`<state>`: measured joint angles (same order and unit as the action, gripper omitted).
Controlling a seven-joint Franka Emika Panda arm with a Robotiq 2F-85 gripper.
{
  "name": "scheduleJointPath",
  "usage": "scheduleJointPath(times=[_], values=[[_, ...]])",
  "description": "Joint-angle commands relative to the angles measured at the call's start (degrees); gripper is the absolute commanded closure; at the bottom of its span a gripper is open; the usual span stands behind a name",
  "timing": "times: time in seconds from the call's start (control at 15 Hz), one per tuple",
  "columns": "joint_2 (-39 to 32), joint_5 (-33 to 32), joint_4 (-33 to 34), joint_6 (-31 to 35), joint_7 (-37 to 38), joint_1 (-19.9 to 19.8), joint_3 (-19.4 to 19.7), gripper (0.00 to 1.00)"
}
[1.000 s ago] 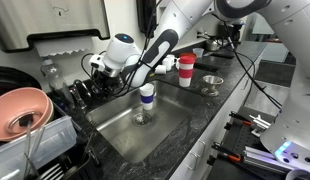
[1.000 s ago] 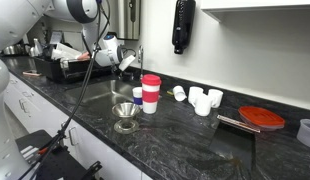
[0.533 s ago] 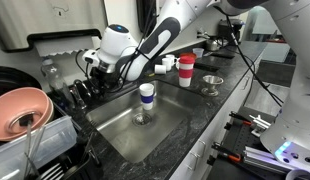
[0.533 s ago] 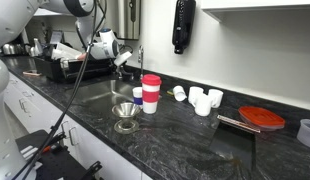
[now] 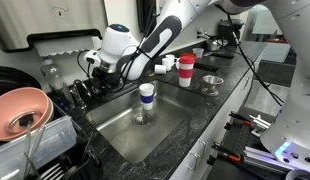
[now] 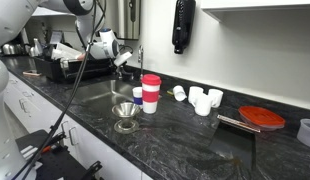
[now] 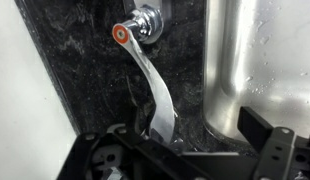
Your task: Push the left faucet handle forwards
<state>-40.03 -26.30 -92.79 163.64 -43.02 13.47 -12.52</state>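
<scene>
In the wrist view the left faucet handle (image 7: 147,75) is a shiny metal lever. It runs from a chrome base with a red ring (image 7: 123,32) down toward the camera over dark stone. My gripper (image 7: 185,150) is open. The lever's near end lies between its dark fingers (image 7: 263,135), closer to the left one; contact cannot be judged. In both exterior views the gripper (image 5: 99,66) (image 6: 121,58) hangs at the back of the sink (image 5: 115,125) by the faucet (image 6: 140,56) and hides the handle.
A blue-and-white cup (image 5: 145,96) stands in the basin. On the counter are a red-and-white cup (image 5: 186,68) (image 6: 151,92), a metal funnel (image 5: 212,84) (image 6: 125,112), white cups (image 6: 201,99) and a red-lidded clear container (image 6: 261,118). A dish rack holds a pink bowl (image 5: 21,110).
Over the last second the wrist shifted slightly up and back toward the faucet, then held still. The gripper stayed open.
</scene>
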Motion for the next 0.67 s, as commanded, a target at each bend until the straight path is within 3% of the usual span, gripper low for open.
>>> scheduleJointPath(times=[0.0,0.33,0.6], values=[[0.0,0.5,0.1,0.0,-0.3,0.3,0.3,0.00],[0.7,-0.1,-0.3,-0.3,0.7,1.1,1.3,0.00],[2.7,-2.3,-1.5,-2.5,3.1,3.6,5.2,0.00]])
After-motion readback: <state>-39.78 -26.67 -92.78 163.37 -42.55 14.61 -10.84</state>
